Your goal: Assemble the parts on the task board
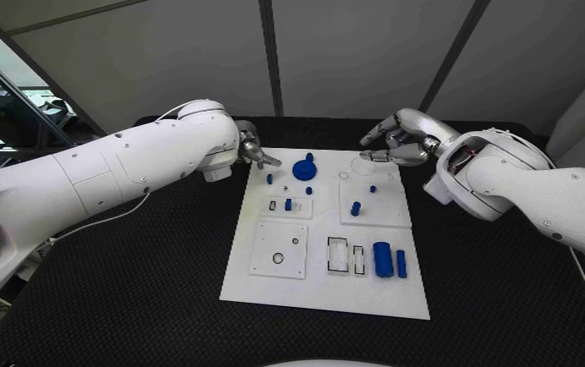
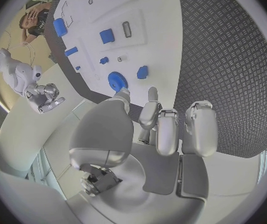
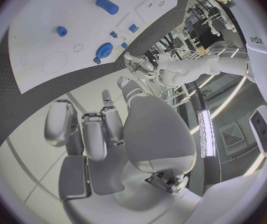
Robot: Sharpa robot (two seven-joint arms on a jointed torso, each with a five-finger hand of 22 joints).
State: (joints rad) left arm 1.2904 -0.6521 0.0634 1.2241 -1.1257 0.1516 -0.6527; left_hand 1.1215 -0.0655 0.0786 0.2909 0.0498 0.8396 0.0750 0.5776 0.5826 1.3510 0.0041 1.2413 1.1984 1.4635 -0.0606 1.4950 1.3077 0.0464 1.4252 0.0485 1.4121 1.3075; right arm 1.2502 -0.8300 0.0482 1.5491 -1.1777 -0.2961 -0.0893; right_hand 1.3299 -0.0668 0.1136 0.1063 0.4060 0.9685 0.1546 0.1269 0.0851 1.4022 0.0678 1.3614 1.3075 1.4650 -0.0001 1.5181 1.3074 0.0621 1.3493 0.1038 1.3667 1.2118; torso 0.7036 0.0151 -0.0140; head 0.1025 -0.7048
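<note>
Head view: nothing's held yet, left hand and right hand loosely curled and empty; the small blue block left of the gear probably gets grabbed next.

A white rectangular task board lies flat on the black bench, its long side running away from the robot. A blue gear sits near its far edge, with small blue pegs scattered around the middle. Two blue cylinders lie side by side near the right edge, beside outlined rectangular slots.
</note>
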